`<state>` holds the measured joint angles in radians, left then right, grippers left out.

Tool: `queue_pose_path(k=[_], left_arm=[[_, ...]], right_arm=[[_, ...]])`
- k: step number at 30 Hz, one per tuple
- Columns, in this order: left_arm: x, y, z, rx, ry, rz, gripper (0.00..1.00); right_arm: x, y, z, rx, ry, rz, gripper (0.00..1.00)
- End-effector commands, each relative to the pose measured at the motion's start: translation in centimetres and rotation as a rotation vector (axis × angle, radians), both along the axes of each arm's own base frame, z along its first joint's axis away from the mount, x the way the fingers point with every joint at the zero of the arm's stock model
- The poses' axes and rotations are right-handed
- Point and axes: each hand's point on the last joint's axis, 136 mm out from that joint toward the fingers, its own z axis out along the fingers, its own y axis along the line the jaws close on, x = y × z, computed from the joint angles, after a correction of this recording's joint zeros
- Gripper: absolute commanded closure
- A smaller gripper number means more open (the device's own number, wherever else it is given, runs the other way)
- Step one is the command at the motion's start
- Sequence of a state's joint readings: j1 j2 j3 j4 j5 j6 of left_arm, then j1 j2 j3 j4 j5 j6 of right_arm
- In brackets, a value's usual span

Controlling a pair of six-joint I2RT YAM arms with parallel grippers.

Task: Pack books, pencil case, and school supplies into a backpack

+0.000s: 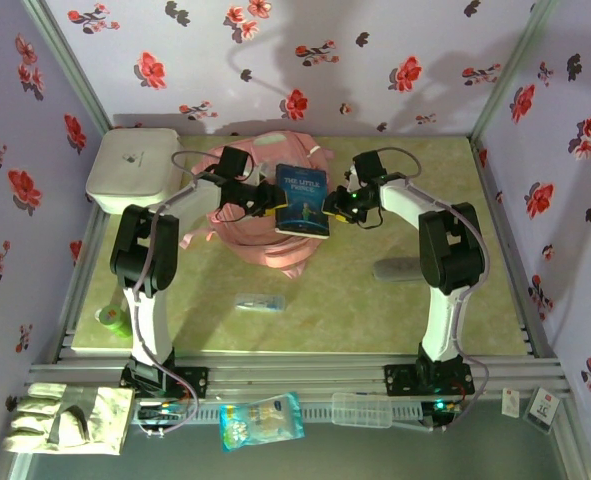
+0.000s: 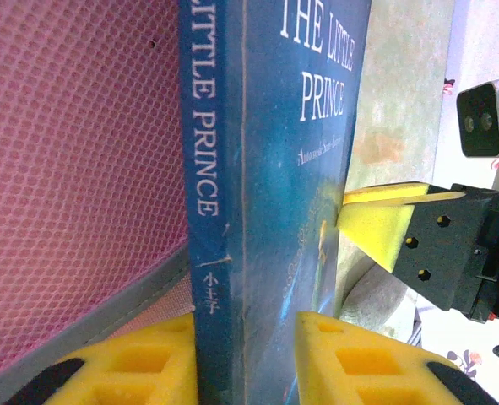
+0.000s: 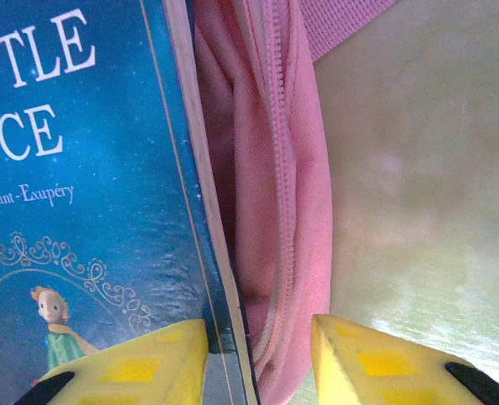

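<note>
Blue book (image 1: 302,200), spine clamped in left end effector (image 2: 247,325), edge between part-open right end effector (image 3: 259,327)

- White rounded box (image 1: 135,167) in the far left corner of the tabletop (image 1: 375,320).
- Pale glove (image 1: 70,418) at the near left, off the tabletop.
- Blue-white bag (image 1: 262,420) on the near ledge, with a clear tray (image 1: 362,410) just right of it.
</note>
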<state>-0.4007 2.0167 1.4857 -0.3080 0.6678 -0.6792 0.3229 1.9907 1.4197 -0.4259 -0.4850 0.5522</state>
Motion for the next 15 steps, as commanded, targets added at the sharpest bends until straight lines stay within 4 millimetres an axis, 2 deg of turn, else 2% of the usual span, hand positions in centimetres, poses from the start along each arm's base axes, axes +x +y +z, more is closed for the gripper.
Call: queue_pose_path(k=[1, 5, 9, 13, 15], left_arm=[[-0.5, -1.4, 1.7, -0.054, -0.02, -0.039, 0.72], [-0.3, -1.6, 1.9, -0.064, -0.028, -0.033, 0.79], [0.1, -1.7, 3.0, -0.083, -0.057, -0.025, 0.9], [0.7, -0.9, 4.8, -0.105, -0.096, 0.002, 1.0], [1.0, -0.3, 6.1, -0.122, -0.123, 0.024, 1.0]], right_arm=[[0.1, 0.2, -0.5, -0.018, 0.005, 0.015, 0.63], [0.0, 0.2, -0.8, -0.021, 0.014, 0.013, 0.64], [0.0, -0.1, -0.5, -0.031, -0.001, 0.003, 0.64], [0.4, -1.0, 1.1, -0.026, -0.062, -0.043, 0.59], [0.7, -1.5, 2.3, -0.006, -0.103, -0.083, 0.52]])
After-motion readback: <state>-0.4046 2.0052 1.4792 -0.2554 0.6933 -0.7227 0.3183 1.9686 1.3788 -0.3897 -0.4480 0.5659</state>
